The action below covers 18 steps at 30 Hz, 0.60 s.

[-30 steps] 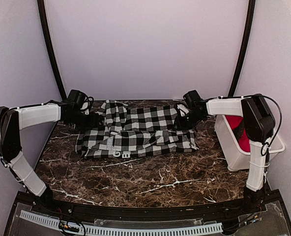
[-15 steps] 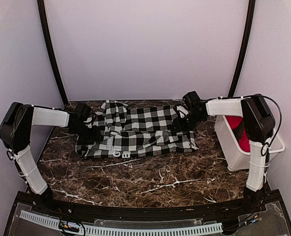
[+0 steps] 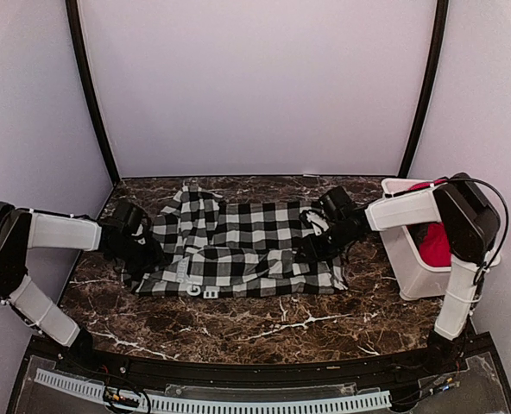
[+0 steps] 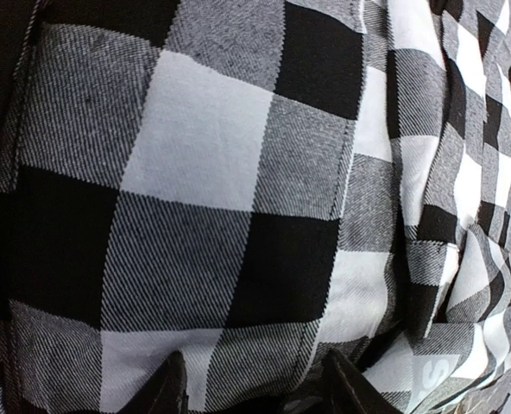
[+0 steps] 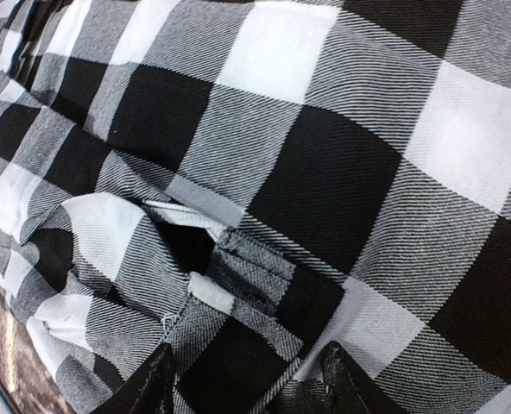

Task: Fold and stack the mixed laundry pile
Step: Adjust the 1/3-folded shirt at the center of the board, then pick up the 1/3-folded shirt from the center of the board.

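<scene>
The black-and-white checked garment with white lettering lies spread across the middle of the marble table. It fills the left wrist view and the right wrist view. My left gripper is low at its left edge, with the fingertips apart and pressed on the cloth. My right gripper is low at its right side, its fingertips also apart and pressed on the cloth. The red garment lies inside the white bin.
The white plastic bin stands at the table's right edge, close to my right arm. Dark brown marble table shows bare in front of the garment. Black frame posts rise at the back corners.
Both grippers have come toward the near side, and the checked garment has slid that way with them. The left arm has swung down from the back left corner.
</scene>
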### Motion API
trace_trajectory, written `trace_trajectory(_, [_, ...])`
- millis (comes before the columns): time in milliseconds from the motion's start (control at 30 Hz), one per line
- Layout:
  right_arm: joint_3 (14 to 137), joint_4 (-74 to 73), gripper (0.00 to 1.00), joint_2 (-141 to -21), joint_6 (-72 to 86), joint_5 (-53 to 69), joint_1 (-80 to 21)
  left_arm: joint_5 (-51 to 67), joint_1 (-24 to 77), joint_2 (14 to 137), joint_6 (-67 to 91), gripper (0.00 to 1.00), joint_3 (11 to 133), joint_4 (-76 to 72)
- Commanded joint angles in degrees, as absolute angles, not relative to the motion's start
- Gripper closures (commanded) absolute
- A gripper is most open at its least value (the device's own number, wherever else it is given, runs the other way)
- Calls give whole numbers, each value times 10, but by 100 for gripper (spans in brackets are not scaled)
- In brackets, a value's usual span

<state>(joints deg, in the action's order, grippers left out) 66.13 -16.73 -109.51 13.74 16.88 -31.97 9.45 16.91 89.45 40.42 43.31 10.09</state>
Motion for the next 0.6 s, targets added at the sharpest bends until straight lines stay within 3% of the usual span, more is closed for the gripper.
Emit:
trace_trajectory(0, [571, -214, 45, -1070, 196, 197, -374, 87, 174, 800, 453, 49, 348, 211])
trace_trajectory(100, [551, -222, 46, -1027, 214, 218, -384, 86, 184, 715, 442, 49, 342, 231])
trace_trajectory(267, [564, -256, 44, -960, 221, 238, -398, 87, 193, 683, 393, 43, 409, 241])
trace_trajectory(567, [686, -283, 37, -992, 169, 196, -383, 116, 217, 838, 348, 43, 514, 194])
